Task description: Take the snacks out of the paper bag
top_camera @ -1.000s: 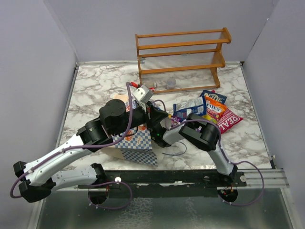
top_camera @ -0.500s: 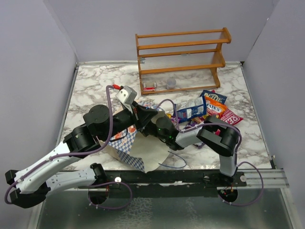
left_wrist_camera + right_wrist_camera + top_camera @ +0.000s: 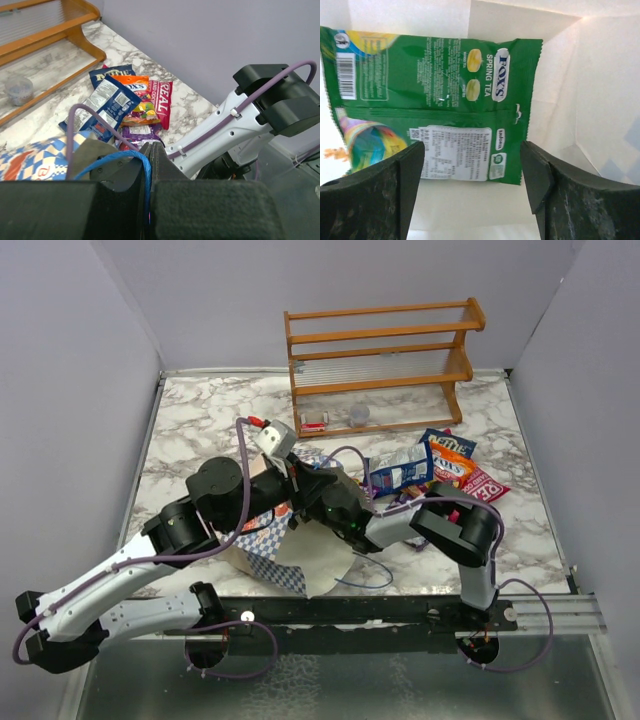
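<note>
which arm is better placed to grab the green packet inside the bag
Right. The right claw is open inside the paper bag, with the green packet just ahead of it. The left claw is shut on the blue cord handle, holding the bag.

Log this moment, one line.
left gripper: shut on handle | right gripper: open, inside bag, green packet ahead | other packets: out on table

Soft even light, sharp overhead (wrist cams: blurry fg, glare)
</note>
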`<state>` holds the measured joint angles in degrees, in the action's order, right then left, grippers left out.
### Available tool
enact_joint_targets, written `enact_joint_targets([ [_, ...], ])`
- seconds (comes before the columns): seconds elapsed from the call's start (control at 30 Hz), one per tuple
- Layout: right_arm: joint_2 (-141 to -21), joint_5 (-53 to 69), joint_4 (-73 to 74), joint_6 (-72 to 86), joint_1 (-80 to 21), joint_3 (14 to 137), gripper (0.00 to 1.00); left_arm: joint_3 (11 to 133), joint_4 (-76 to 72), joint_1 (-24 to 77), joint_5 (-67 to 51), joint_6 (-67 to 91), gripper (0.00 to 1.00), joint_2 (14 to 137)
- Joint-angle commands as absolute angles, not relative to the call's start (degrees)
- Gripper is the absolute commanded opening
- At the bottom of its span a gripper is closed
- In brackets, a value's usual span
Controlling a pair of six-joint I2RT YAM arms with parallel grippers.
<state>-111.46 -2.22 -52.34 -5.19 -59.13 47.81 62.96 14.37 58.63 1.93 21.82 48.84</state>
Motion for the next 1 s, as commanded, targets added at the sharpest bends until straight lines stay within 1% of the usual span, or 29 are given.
enact_joint_targets([
  [0.0,-113.9,-2.9,-49.5,-5.6,-58.7,50.8,0.88,65.0,12.1,59.0,-3.4,22.0,0.00,51.2],
  [0.03,-114.3,-1.4,-49.6,-5.4,-58.7,51.3,0.95,65.3,12.2,59.0,-4.2,22.0,0.00,51.9],
  [0.07,-114.5,-0.5,-49.5,-4.7,-58.8,51.9,1.00,65.7,12.4,59.0,-4.8,22.0,0.00,52.7],
  [0.27,-118.2,3.3,-48.1,-2.3,-58.9,56.5,0.99,66.8,10.8,59.0,-7.7,21.9,0.00,55.8],
  [0.43,-123.7,0.3,-45.4,-1.2,-58.9,61.6,0.99,67.7,8.6,59.0,-10.2,22.4,0.00,57.8],
  [0.6,-128.5,-1.1,-43.8,-0.8,-58.9,65.3,0.99,67.1,7.1,59.0,-10.2,22.8,0.00,57.0],
  [0.63,-129.6,-1.0,-43.2,-0.7,-58.8,66.3,0.97,66.9,7.0,59.0,-9.9,22.9,0.00,56.6],
  [0.73,-131.6,0.0,-42.8,-0.4,-58.8,68.1,0.83,66.4,7.0,59.0,-8.9,22.8,0.00,55.6],
  [0.77,-132.1,0.4,-42.9,-0.4,-58.8,68.4,0.78,66.2,7.0,59.0,-8.6,22.8,0.00,55.4],
  [0.83,-132.6,1.3,-42.9,-0.4,-58.8,69.2,0.60,66.0,7.3,59.0,-8.2,22.8,0.00,55.0],
  [0.87,-133.0,1.7,-42.7,-0.4,-58.9,69.7,0.54,66.0,7.5,59.0,-7.9,22.8,0.00,54.8],
  [0.97,-133.6,2.4,-42.3,-0.4,-58.9,70.9,0.40,66.2,7.9,59.0,-7.3,22.7,0.00,54.6],
])
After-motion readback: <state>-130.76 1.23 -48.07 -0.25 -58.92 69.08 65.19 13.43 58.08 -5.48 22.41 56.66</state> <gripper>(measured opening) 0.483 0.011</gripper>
